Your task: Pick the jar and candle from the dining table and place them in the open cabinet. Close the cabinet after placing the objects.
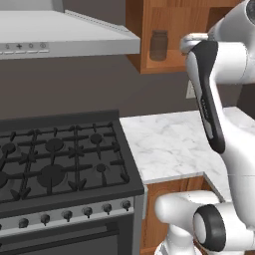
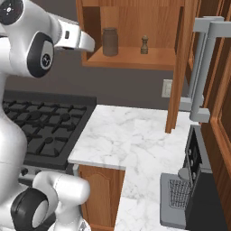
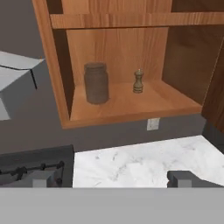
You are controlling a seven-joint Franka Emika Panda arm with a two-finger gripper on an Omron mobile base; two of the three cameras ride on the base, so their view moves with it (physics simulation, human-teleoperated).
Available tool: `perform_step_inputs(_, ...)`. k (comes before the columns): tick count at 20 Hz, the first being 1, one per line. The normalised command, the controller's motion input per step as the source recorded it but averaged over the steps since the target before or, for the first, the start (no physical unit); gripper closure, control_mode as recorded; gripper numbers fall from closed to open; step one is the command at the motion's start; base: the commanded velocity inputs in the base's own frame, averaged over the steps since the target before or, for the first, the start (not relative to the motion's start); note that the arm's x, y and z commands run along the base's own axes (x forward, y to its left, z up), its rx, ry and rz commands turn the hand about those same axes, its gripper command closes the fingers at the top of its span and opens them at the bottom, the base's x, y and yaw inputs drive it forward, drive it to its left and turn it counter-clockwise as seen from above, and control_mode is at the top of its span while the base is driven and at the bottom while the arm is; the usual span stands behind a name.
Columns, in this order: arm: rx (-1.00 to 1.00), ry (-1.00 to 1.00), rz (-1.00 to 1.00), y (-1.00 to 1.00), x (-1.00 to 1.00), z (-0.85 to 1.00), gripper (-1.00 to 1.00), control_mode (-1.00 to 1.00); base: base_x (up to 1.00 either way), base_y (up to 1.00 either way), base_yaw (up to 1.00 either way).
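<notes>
Warm brown wooden wall cabinet [image 3: 118, 57] stands open; the grey translucent cylindrical jar [image 3: 96, 82] sits on its shelf, a small dark pepper-mill figure [image 3: 138, 81] at its three o'clock. Gripper [image 3: 113, 179] jaws spread wide, empty.

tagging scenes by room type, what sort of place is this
Most likely a home kitchen: a gas stove under a range hood, a marble counter, and an open wooden cabinet holding a jar.
</notes>
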Motion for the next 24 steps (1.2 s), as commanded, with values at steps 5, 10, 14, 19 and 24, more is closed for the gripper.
perform_step_inputs(5, 0.00, 0.15, -0.06, 0.28, -0.82, -0.72, -1.00, -1.00, 0.00, 0.00, 0.00)
perform_step_inputs(10, 0.00, 0.22, -0.06, 0.10, -0.62, -0.73, -1.00, -1.00, 0.00, 0.00, 0.00)
perform_step_inputs(14, 0.00, 0.27, -0.08, 0.01, -0.49, -0.64, -1.00, -1.00, 0.00, 0.00, 0.00)
perform_step_inputs(19, 0.00, 0.30, -0.08, 0.07, -0.27, -0.66, -1.00, -1.00, 0.00, 0.00, 0.00)
perform_step_inputs(24, -0.01, 0.26, -0.03, 0.14, -0.08, -0.63, -1.00, -1.00, 0.00, 0.00, 0.00)
